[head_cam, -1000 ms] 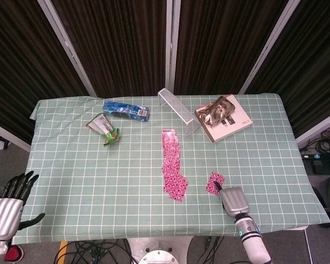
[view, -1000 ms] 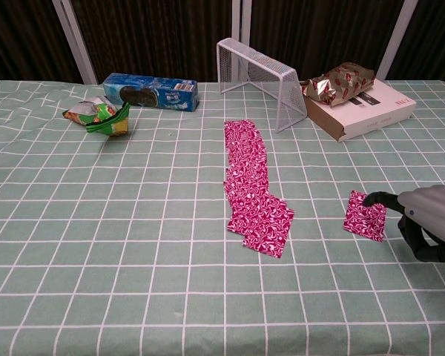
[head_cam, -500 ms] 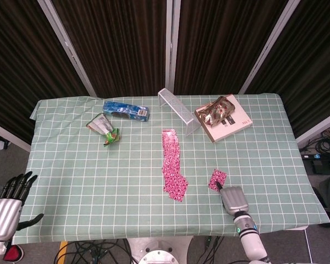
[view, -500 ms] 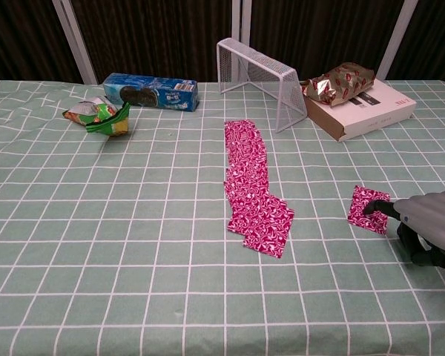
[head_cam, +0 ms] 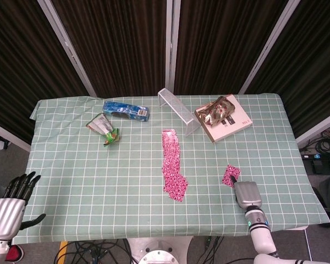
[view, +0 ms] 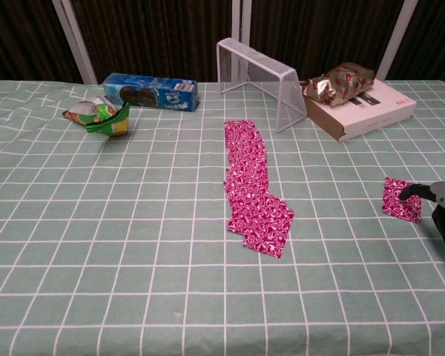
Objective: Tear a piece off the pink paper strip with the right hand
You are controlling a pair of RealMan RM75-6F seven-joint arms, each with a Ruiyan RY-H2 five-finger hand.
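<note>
The right hand (head_cam: 247,193) presses a torn pink piece (view: 401,199) to the table with a fingertip, well right of the pink paper strip (view: 252,186) lying flat; the left hand (head_cam: 9,202) hangs empty, fingers spread

green checked tablecloth (head_cam: 88,165) under pink paper strip (head_cam: 172,165), biscuit packet (head_cam: 125,110), box (head_cam: 231,124)

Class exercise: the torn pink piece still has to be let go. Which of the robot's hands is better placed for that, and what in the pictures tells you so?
The right hand. Its fingers already touch the torn pink piece, well apart from the pink strip. The left hand hangs off the table's near left corner, holding nothing.
</note>
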